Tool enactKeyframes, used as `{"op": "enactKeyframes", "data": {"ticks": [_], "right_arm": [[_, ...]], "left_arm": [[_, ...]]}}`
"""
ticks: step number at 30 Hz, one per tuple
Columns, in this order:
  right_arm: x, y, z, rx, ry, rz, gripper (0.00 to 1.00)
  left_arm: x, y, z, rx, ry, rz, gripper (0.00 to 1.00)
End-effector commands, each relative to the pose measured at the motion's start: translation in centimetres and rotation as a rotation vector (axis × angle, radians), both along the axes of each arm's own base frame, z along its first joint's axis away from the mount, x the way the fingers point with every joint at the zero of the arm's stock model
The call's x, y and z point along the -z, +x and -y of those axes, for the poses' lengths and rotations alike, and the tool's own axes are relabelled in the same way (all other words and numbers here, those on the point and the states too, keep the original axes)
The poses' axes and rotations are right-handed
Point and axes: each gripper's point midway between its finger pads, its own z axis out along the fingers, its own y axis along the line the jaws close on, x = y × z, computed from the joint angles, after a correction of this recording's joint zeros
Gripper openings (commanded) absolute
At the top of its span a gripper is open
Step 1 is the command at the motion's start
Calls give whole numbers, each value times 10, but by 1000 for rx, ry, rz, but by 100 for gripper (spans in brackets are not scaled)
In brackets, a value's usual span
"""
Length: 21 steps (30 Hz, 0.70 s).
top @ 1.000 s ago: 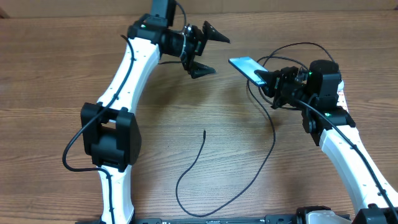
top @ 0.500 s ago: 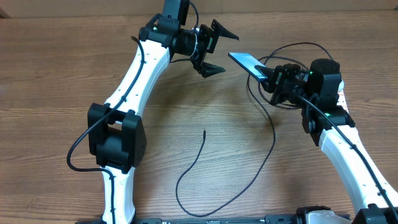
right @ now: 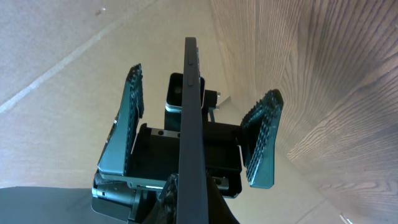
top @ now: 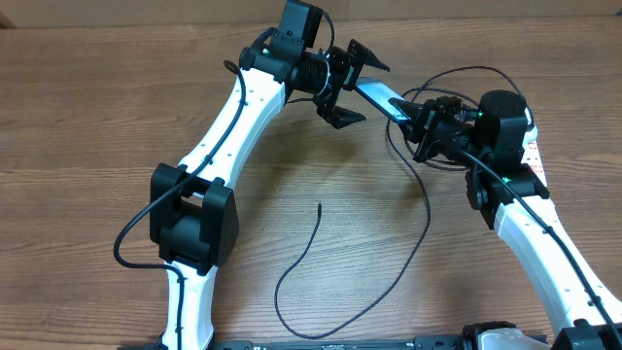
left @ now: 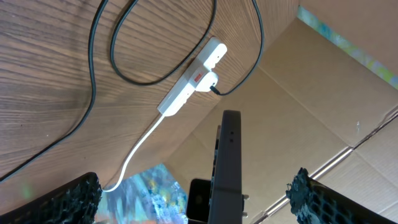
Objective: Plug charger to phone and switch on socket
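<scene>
slim flat phone (top: pixel 391 101) clamped edge-on in right gripper (top: pixel 425 124); left gripper (top: pixel 375 91), ribbed black jaws spread wide either side of it (no contact); thin black charger (top: pixel 301 262) curled on woodgrain table (top: pixel 78 117) behind both claws

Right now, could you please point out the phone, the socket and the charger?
phone (top: pixel 381 97), overhead view, on its blue screen.
socket (left: pixel 181 93), left wrist view, on its white body.
charger (top: pixel 320 208), overhead view, on the cable's free end.

Top-down overhead; wrist views on phone (right: pixel 189 124)
</scene>
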Motion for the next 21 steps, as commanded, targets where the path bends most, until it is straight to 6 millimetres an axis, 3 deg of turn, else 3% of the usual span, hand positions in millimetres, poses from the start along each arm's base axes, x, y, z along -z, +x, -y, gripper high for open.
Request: {"op": "enactKeyframes", "data": {"ticks": [1, 5, 10, 21], "right_arm": [[-15, -1, -6, -31, 18, 39, 4], [-15, -2, -9, -39, 18, 38, 4], [-15, -3, -11, -45, 19, 38, 4], [-15, -3, -11, -45, 19, 38, 4]], "left_arm": [[-7, 3, 3, -15, 4, 17, 100], [-5, 4, 4, -25, 25, 26, 100], [-4, 1, 8, -20, 29, 29, 88], [-3, -3, 15, -8, 34, 31, 81]]}}
